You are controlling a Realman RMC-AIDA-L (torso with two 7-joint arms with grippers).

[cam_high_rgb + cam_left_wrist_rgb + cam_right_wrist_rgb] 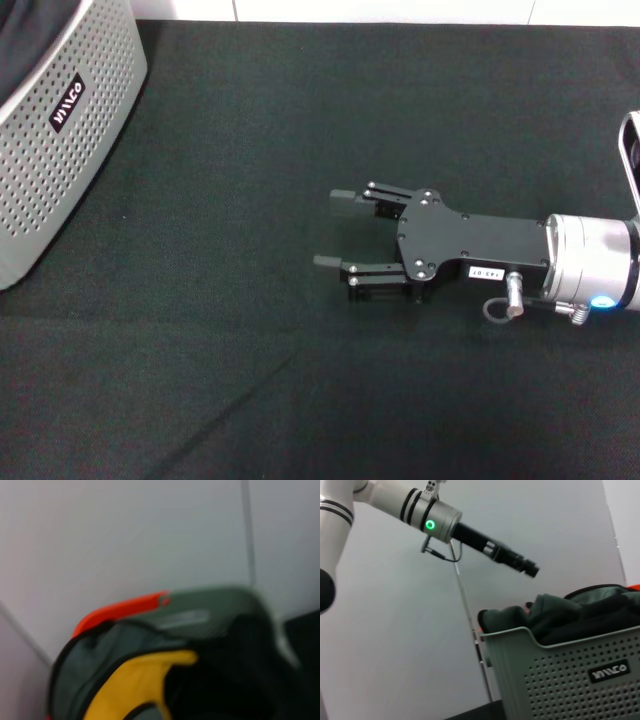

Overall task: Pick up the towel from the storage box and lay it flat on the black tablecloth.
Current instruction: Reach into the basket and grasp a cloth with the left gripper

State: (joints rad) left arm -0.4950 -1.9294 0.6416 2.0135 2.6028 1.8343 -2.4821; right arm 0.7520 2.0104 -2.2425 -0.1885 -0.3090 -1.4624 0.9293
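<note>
**Reaching into the box for the towel**

The towel (125, 680) lies bunched inside the box (60, 150), not yet lifted. In the left wrist view it fills the lower part of the picture: grey-green folds, a yellow patch, black trim along the edge, and a strip of orange at the crest. In the right wrist view the same heap rises above the box's perforated rim.

The left hand (530, 570) hovers in the air above and to one side of the heap, clear of the cloth; whether its fingers are spread or together I cannot tell. The right hand (335, 232) rests low over the table, fingers spread and holding nothing, pointing toward the box, which stands well apart beyond its fingertips.

The step in hand looks to be the descent to grasp. To do it well:

- Come down on a raised fold or on the trimmed edge, not on the flat of the heap. An edge or corner grip should let the towel hang open, which makes spreading easier.
- Pinch a single layer if possible. A thick wad is likely to drop as a lump.
- Keep clear of the box wall. The towel crowds the rim, so a sideways approach could snag the plastic or shove the box.
- Lift until the whole towel clears the rim before carrying it across.
- The right hand already waits over the table and could take a second corner.
</note>
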